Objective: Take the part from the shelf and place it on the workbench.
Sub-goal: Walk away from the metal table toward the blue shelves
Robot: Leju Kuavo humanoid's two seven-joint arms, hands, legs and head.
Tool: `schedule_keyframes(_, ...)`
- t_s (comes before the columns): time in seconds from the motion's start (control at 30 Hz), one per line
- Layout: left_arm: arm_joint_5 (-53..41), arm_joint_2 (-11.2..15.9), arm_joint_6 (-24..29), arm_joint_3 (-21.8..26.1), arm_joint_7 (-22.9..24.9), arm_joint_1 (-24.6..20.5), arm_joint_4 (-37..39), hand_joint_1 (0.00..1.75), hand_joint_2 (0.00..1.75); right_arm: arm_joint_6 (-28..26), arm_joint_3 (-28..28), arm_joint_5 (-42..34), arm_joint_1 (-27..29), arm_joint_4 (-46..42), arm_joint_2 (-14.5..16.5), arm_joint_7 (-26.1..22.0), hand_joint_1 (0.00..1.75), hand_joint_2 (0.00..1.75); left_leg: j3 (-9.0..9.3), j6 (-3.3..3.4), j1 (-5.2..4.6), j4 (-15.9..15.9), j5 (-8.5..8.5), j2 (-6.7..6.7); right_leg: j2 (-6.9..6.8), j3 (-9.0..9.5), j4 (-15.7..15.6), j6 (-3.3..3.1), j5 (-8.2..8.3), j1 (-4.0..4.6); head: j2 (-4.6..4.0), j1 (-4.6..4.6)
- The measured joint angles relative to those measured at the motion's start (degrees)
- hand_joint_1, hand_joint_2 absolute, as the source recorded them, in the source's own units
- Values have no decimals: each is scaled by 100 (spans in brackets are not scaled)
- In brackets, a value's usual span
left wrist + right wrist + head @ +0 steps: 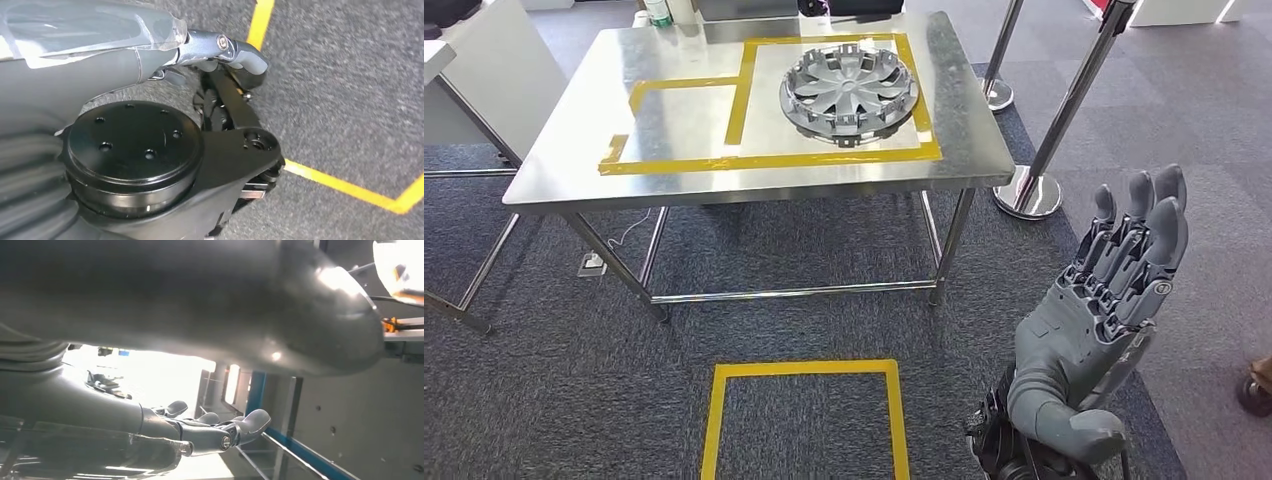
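The part (849, 95), a grey wheel cover with radiating spokes and clips round its rim, is lying flat on the workbench (564, 170), a steel-topped table on thin metal legs. It is sitting inside the larger rectangle of yellow tape (774, 158) stuck to the workbench top, toward the far right corner of the workbench, and nothing is touching it.

In the head view the right hand (1104, 310) is standing upright well to the near right of the workbench, clear of its edge, over the grey carpet (544, 400). Its fingers are lying straight and close side by side, pointing up, with the thumb (1074, 425) sticking out below; it is holding nothing. The right wrist view is looking the other way, along the silver forearm toward a bright window and a blue-edged frame (300, 450), and there the fingertips (255, 420) are showing slightly curled with nothing between them.

The left wrist view is pointing down at the carpet, where the left hand (235, 55) is hanging beside a yellow floor line (345, 187); whether its fingers are spread or closed I cannot tell, as only one fingertip is showing.

On the floor just in front of the workbench, a yellow taped square (804, 410) is marking the carpet. Two chrome barrier posts (1034, 190) are standing to the right of the workbench.
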Motion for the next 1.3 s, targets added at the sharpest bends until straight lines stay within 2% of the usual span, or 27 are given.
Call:
schedule_keyframes(0.03, -2, 4, -1, -3, -7, 1, 0, 0, 0, 1, -5, -1, 5, 0, 0, 0, 0, 0, 152, 2, 8, -134, 185, 1, -2, -69, 11, 16, 53, 0, 0, 1)
schedule_keyframes(0.07, -4, 7, -3, -9, -12, 1, 0, 0, 0, 1, -9, -2, 8, 0, 1, 0, 0, 0, 413, 6, 16, -455, 317, 1, 0, -125, 24, 37, 101, 0, 0, 0)
schedule_keyframes(0.1, -11, 9, -7, -21, -19, 0, 0, 0, 0, 1, -14, 1, 14, -2, 5, 0, 0, 0, 743, 14, 17, -900, 354, -1, 3, -169, 47, 60, 138, 9, 0, -1)
schedule_keyframes(0.13, -21, 10, -14, -39, -29, -5, 0, 0, 0, 1, -21, 10, 25, -7, 11, 0, 0, 0, 1043, 29, 13, -1329, 301, -4, 4, -207, 71, 91, 173, 22, 0, 2)
schedule_keyframes(0.17, -34, 11, -23, -57, -44, -13, 0, 0, 0, 0, -31, 23, 43, -13, 17, 0, 0, 0, 1257, 51, 6, -1655, 213, -8, 3, -234, 92, 125, 207, 33, 0, 2)
schedule_keyframes(0.2, -46, 13, -33, -72, -57, -18, 0, 0, 0, 0, -40, 39, 68, -19, 24, 0, 0, 0, 1352, 81, -5, -1830, 145, -13, -3, -257, 105, 160, 239, 40, 0, 6)
schedule_keyframes(0.27, -63, 13, -58, -83, -78, -7, 0, 0, 0, 0, -65, 79, 133, -25, 29, 0, 0, 0, 1307, 175, -1, -1878, 146, -7, -9, -305, 147, 226, 247, 23, 0, 8)
schedule_keyframes(0.3, -74, 14, -69, -84, -82, 4, 0, 0, 0, 0, -79, 101, 169, -26, 31, 0, 0, 0, 1277, 226, 3, -1883, 178, 2, -5, -361, 264, 255, 154, 13, 0, 14)
schedule_keyframes(0.33, -87, 16, -78, -87, -85, 13, 0, 0, 0, 0, -96, 127, 207, -26, 31, 0, 0, 0, 1241, 275, 8, -1889, 214, 14, 3, -461, 508, 280, -19, 7, 0, 17)
schedule_keyframes(0.4, -121, 22, -80, -100, -86, 16, 0, 0, 0, 0, -132, 202, 298, -26, 32, 0, 0, 0, 1169, 326, -6, -1882, 272, 33, 16, -758, 1297, 320, -475, 4, 0, 27)
schedule_keyframes(0.43, -134, 25, -79, -111, -86, 20, 0, 0, 0, 0, -151, 258, 356, -26, 33, 0, 0, 0, 1136, 335, -17, -1878, 297, 37, 19, -878, 1667, 328, -638, 5, 0, 28)
schedule_keyframes(0.47, -146, 28, -78, -124, -86, 24, 0, 0, 0, 0, -171, 319, 413, -26, 36, 0, 0, 0, 1112, 337, -26, -1875, 316, 38, 20, -905, 1856, 324, -699, 5, 0, 28)
schedule_keyframes(0.5, -157, 30, -78, -137, -86, 28, 0, 0, 0, 0, -192, 388, 464, -27, 43, 0, 0, 0, 1100, 337, -34, -1872, 329, 38, 21, -814, 1810, 308, -654, 7, 0, 28)
schedule_keyframes(0.53, -166, 31, -77, -152, -86, 30, 0, 0, 0, 0, -216, 462, 508, -33, 55, 0, 0, 0, 1101, 335, -41, -1870, 335, 37, 21, -604, 1520, 281, -517, 9, 0, 28)
schedule_keyframes(0.6, -196, 28, -75, -186, -86, 29, 1, 0, 0, 0, -266, 614, 576, -63, 96, 0, 0, 0, 1127, 321, -60, -1860, 335, 29, 22, -78, 660, 206, -222, 21, 0, 27)
schedule_keyframes(0.63, -209, 27, -73, -203, -86, 27, 1, 0, 0, 0, -292, 701, 608, -83, 122, 0, 0, 0, 1119, 306, -72, -1844, 334, 26, 22, 99, 326, 179, -148, 27, 0, 28)
schedule_keyframes(0.67, -220, 28, -68, -216, -86, 27, 1, 0, 0, 0, -321, 799, 644, -101, 157, 0, 0, 0, 1099, 297, -85, -1823, 336, 23, 24, 182, 141, 168, -128, 33, -1, 22)
schedule_keyframes(0.8, -241, 38, -29, -240, -96, 28, -1, 0, 0, 0, -464, 1187, 771, -148, 313, 0, 0, 0, 1028, 285, -82, -1792, 350, 21, 34, 162, 68, 174, -141, 59, 0, 9)
schedule_keyframes(1.1, -282, 76, 7, -265, -128, 27, -2, 0, 0, 0, -702, 1333, 856, -219, 537, 0, 0, 0, 1003, 198, -67, -1810, 403, 18, 33, 132, 98, 115, -123, 76, 0, 11)
schedule_keyframes(1.3, -318, 79, 20, -322, -134, 27, -2, 0, 0, 0, -776, 1365, 953, -367, 591, 0, 0, 0, 1000, 191, -71, -1805, 411, 19, 33, 132, 101, 110, -112, 66, 0, 13)
